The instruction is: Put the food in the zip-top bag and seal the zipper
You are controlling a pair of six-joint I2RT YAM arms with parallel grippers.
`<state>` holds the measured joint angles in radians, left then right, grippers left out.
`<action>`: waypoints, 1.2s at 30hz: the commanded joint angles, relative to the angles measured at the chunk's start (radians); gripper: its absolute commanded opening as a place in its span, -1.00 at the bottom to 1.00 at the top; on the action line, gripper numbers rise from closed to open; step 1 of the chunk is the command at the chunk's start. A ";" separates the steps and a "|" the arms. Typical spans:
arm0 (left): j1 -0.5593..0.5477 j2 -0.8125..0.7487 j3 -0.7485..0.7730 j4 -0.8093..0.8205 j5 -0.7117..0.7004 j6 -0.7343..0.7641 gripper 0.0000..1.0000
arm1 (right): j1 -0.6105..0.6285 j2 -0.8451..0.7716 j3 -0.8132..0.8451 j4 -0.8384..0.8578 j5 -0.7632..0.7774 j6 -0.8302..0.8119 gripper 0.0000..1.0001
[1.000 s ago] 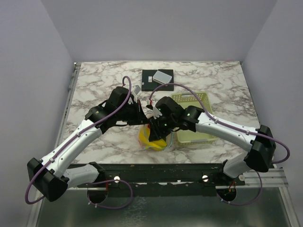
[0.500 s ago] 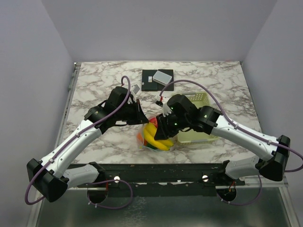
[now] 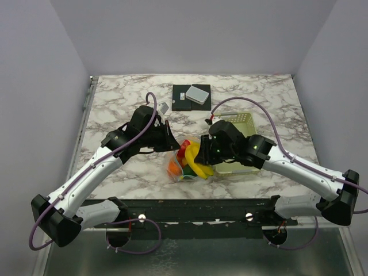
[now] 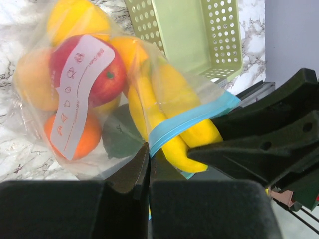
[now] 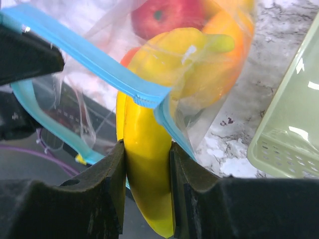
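Since a second ago the right arm has swung out toward 3 o'clock, drawing its right gripper [image 5: 147, 154], clenched on the long yellow plastic toy banana [image 5: 145, 199], off the clear crinkly zip-top bag [image 3: 174, 171] at the table's 6 o'clock; the banana sits only half through the mouth, so sealing looks premature. At the bag's 11 o'clock the left gripper [image 4: 149, 164] pinches the thin light blue zipper strip [image 4: 192, 117] of a bag holding a red toy apple [image 4: 92, 74], oranges [image 4: 70, 139], a lemon [image 4: 79, 17] and a dark green fruit [image 4: 122, 142]. At the bag's 3 o'clock the pale yellow-green slotted plastic basket [image 4: 184, 35] shows no fruit, and at 12 o'clock a black square mat [image 3: 179, 103] bears a small grey box [image 3: 198, 94].
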<state>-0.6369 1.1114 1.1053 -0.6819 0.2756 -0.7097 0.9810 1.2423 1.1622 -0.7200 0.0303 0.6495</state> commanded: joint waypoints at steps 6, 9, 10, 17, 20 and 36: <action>-0.003 -0.040 0.009 0.042 0.031 -0.032 -1.00 | 0.004 0.012 -0.038 0.162 0.218 0.173 -0.99; -0.003 -0.046 -0.005 0.050 0.037 -0.036 -1.00 | 0.004 0.030 -0.040 0.206 0.230 0.190 -0.99; -0.003 -0.048 -0.009 0.052 0.036 -0.037 -1.00 | 0.004 0.039 -0.036 0.214 0.230 0.197 -0.99; -0.003 -0.053 -0.031 0.089 0.034 -0.063 -1.00 | 0.004 0.093 -0.056 0.300 0.207 0.246 -0.99; -0.003 -0.055 -0.041 0.118 0.033 -0.084 -1.00 | 0.005 0.106 -0.075 0.323 0.192 0.261 -0.99; -0.002 -0.050 -0.064 0.192 -0.021 -0.141 -1.00 | 0.013 0.002 -0.080 0.294 0.233 0.204 0.11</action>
<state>-0.6369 1.0805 1.0470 -0.5465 0.2775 -0.8280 0.9886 1.3094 1.0618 -0.4019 0.2062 0.8856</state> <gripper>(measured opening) 0.004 0.528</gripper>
